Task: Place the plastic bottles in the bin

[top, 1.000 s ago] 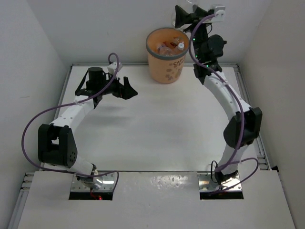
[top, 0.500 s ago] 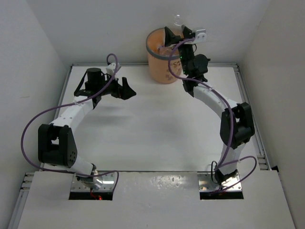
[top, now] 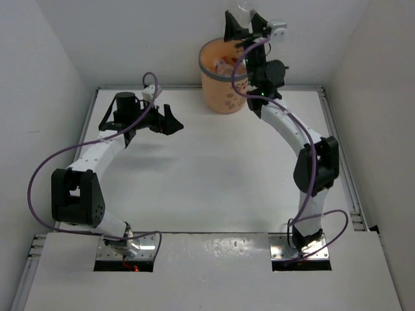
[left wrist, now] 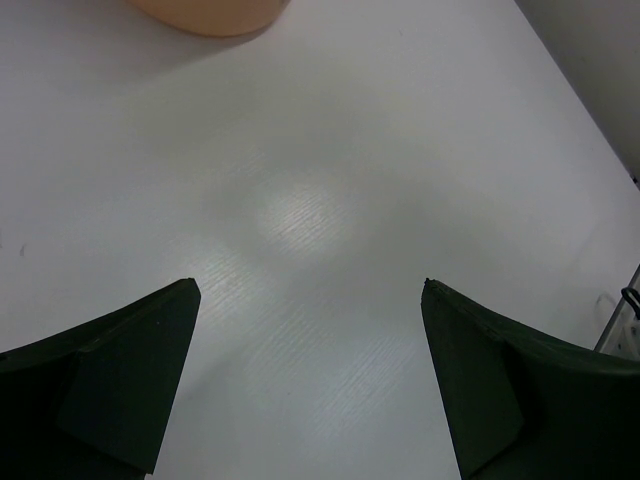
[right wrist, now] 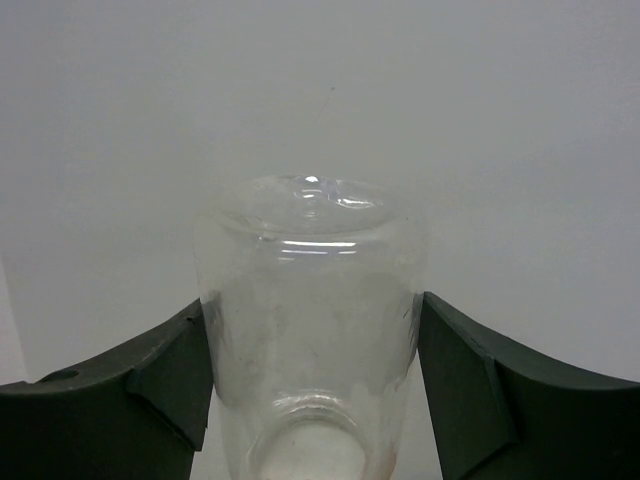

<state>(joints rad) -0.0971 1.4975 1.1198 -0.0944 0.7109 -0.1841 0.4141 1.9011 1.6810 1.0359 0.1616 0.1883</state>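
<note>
Right claw [top: 245, 24] is clamped on a clear plastic bottle [top: 244, 8]. The bin [top: 224, 94] sits just under this claw, more bottles [top: 227, 65] inside. Left claw [left wrist: 310, 290] is spread wide apart.

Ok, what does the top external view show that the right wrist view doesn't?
Only top external: the bin with bottles in it, the table, and the open left claw hovering over it. Only right wrist: the held bottle close up, its clear body pressed between both fingers. Both: the right claw shut on that bottle.
</note>
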